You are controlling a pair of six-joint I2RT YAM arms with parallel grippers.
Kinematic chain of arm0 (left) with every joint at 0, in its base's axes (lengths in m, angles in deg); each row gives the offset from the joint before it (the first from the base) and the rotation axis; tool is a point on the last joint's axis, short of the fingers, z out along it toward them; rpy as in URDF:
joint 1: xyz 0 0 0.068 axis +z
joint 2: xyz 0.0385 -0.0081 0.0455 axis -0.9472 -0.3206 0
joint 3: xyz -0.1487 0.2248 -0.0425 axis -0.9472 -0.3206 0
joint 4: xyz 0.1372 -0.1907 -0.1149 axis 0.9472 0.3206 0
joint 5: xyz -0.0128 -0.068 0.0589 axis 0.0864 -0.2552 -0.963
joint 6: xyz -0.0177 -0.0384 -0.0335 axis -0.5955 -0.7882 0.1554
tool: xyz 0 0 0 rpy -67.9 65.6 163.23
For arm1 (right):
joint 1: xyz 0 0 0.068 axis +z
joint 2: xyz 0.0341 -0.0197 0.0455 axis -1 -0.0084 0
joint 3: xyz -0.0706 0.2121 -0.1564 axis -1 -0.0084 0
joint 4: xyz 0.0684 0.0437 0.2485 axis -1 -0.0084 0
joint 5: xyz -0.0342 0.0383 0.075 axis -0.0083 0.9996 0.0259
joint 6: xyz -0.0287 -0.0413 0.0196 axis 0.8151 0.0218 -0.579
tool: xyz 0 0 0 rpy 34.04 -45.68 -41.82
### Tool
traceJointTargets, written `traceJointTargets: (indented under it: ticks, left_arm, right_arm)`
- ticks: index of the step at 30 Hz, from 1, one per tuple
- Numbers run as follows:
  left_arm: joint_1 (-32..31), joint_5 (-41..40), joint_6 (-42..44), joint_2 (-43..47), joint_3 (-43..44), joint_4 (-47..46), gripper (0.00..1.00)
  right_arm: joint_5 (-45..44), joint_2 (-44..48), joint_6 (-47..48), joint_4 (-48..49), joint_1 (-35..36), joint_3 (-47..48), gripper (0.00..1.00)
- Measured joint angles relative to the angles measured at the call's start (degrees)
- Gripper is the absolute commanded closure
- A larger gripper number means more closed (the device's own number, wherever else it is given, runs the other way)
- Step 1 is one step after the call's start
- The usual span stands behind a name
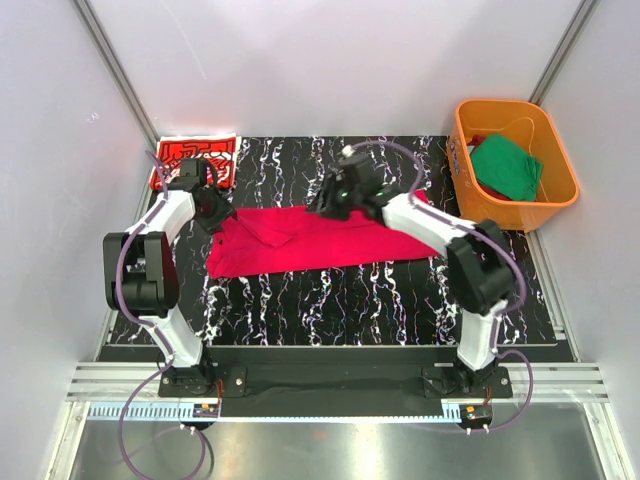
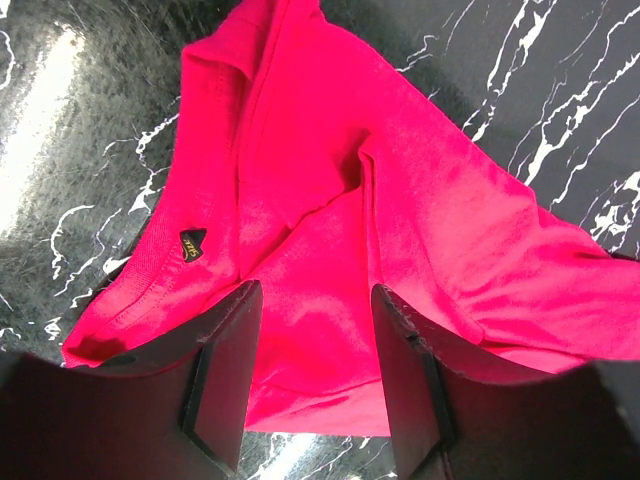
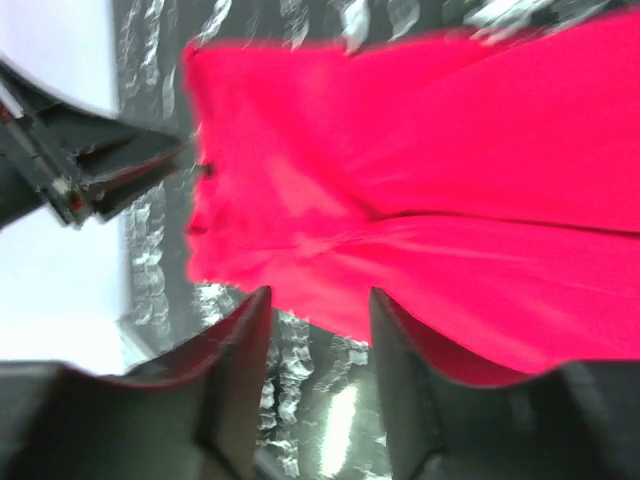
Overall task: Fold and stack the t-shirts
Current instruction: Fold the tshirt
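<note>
A plain crimson-red t-shirt [image 1: 320,240] lies partly folded across the middle of the marbled black table. Its collar and small neck label [image 2: 192,243] show in the left wrist view. My left gripper [image 1: 214,214] hovers over the shirt's left end; its jaws [image 2: 317,292] stand open, with cloth lying below and nothing pinched. My right gripper [image 1: 326,203] is over the shirt's far edge, open [image 3: 320,295], above cloth and bare table. A folded red t-shirt with white line print [image 1: 196,157] lies at the back left. A green t-shirt [image 1: 508,166] sits in the tub.
The orange plastic tub [image 1: 555,205] stands at the back right, beside the table's edge. White walls close in the back and both sides. The left arm's gripper [image 3: 90,170] shows at the left of the right wrist view.
</note>
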Motion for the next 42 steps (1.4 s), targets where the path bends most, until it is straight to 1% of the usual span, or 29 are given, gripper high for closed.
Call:
traceJointTargets:
  ticks: [1, 3, 7, 10, 11, 16, 23, 27, 28, 31, 34, 38, 42]
  left_arm:
    - [0.00, 0.31, 0.09, 0.00, 0.00, 0.02, 0.48]
    - [0.00, 0.98, 0.31, 0.00, 0.00, 0.00, 0.48]
    - [-0.02, 2.43, 0.70, -0.07, 0.02, -0.20, 0.48]
    - [-0.04, 2.99, 0.92, -0.22, 0.04, -0.66, 0.48]
    - [-0.07, 3.23, 0.94, -0.39, 0.07, -0.83, 0.48]
    - [-0.35, 3.98, 1.18, -1.86, 0.26, -1.25, 0.49]
    - [-0.87, 4.20, 1.31, -1.42, -0.63, -1.64, 0.55]
    - [-1.88, 4.07, 1.16, 3.37, -4.94, -1.99, 0.59]
    - [-2.08, 3.96, 1.05, 5.22, -6.16, -1.84, 0.64]
    - [-2.60, 3.96, 0.66, 10.43, -9.09, -1.68, 0.70]
    - [-2.60, 4.00, 0.37, 14.29, -11.58, -2.10, 0.72]
    - [-2.58, 4.00, 0.13, 17.31, -15.72, -2.51, 0.77]
    - [-2.58, 3.98, -0.07, 17.81, -19.58, -2.80, 0.78]
  right_arm:
    - [1.60, -1.99, -2.34, 2.32, 1.27, 0.07, 0.58]
    - [3.74, -5.95, -6.12, 5.95, 3.08, 0.28, 0.59]
    - [6.16, -13.51, -12.81, 10.10, 5.95, 0.94, 0.52]
    - [6.49, -15.82, -15.85, 11.04, 7.19, 0.96, 0.47]
    - [6.47, -16.17, -16.72, 11.32, 7.50, 1.07, 0.45]
    - [6.54, -16.85, -19.47, 13.57, 8.07, 2.54, 0.46]
    - [6.86, -17.66, -22.32, 16.28, 8.07, 3.56, 0.50]
    - [6.75, -17.77, -22.69, 16.35, 8.07, 3.43, 0.50]
    - [6.69, -17.77, -22.73, 16.41, 8.07, 3.37, 0.50]
    - [6.62, -17.77, -23.04, 16.41, 8.09, 2.89, 0.52]
    - [6.54, -17.77, -23.32, 16.41, 8.20, 2.58, 0.53]
    - [6.43, -17.77, -23.78, 16.44, 8.46, 2.47, 0.54]
    - [6.25, -17.77, -24.13, 16.35, 8.72, 2.40, 0.52]
